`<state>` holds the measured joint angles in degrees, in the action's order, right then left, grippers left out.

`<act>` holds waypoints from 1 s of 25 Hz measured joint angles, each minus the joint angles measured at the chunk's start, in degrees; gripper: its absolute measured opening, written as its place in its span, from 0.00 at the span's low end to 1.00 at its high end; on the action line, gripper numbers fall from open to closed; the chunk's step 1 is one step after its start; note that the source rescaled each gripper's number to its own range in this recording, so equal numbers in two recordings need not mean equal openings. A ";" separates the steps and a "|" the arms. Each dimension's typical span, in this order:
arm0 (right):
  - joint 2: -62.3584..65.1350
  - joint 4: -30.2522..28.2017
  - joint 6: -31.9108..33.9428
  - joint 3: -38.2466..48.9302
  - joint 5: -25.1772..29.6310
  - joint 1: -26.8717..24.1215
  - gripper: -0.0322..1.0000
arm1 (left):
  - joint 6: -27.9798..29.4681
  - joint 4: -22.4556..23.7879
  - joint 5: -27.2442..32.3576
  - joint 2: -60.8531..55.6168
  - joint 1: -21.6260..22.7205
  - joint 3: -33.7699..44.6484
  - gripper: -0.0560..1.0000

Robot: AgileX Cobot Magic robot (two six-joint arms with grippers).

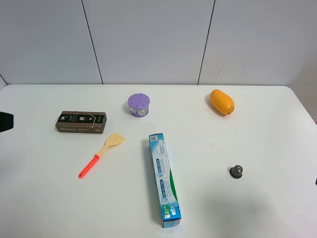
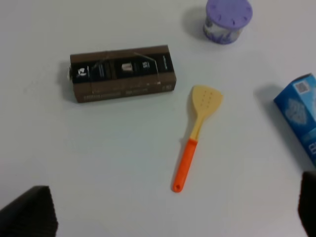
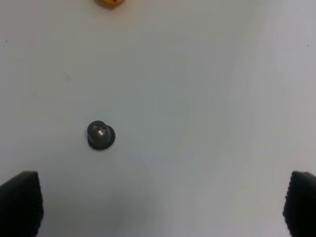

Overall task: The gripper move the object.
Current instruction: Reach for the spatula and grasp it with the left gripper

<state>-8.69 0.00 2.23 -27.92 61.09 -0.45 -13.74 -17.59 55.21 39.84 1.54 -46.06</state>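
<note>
- The left gripper (image 2: 169, 211) is held wide open with nothing between its jaws, which is judged to be readiness for a reach
- The toy spatula (image 2: 196, 136) is found lying flat on the white table (image 1: 257, 148) ahead of that gripper and apart from it, with the red-orange handle end nearer the fingertips and the slotted yellow blade farther off, so the handle is judged the likelier grasp
- A brown box (image 2: 122, 73) and a purple-lidded tub (image 2: 227, 19) are seen beyond the spatula
- The right gripper (image 3: 160, 205) is likewise spread open and empty, with a small dark knob (image 3: 100, 136) ahead of it
- Only fingertips are shown of either gripper; the blue-green box (image 2: 301, 116) and the mango (image 3: 109, 3) are cut off at the wrist views' edges, and what the knob is cannot be made out
</note>
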 joint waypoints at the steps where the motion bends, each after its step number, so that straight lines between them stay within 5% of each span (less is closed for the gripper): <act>1: 0.00 0.00 0.00 0.00 0.00 0.00 1.00 | -0.51 -0.10 -0.24 2.43 0.00 -0.54 1.00; 9: 0.00 0.00 0.00 0.00 0.00 0.00 1.00 | -3.82 -0.04 -6.87 18.63 -2.37 -4.30 1.00; 25: 0.00 0.00 0.00 0.00 0.00 0.00 1.00 | -1.51 -0.14 -17.15 35.96 -24.53 -7.57 1.00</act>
<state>-8.69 0.00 2.23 -27.92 61.09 -0.45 -15.25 -17.74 38.06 75.80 -22.98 -53.63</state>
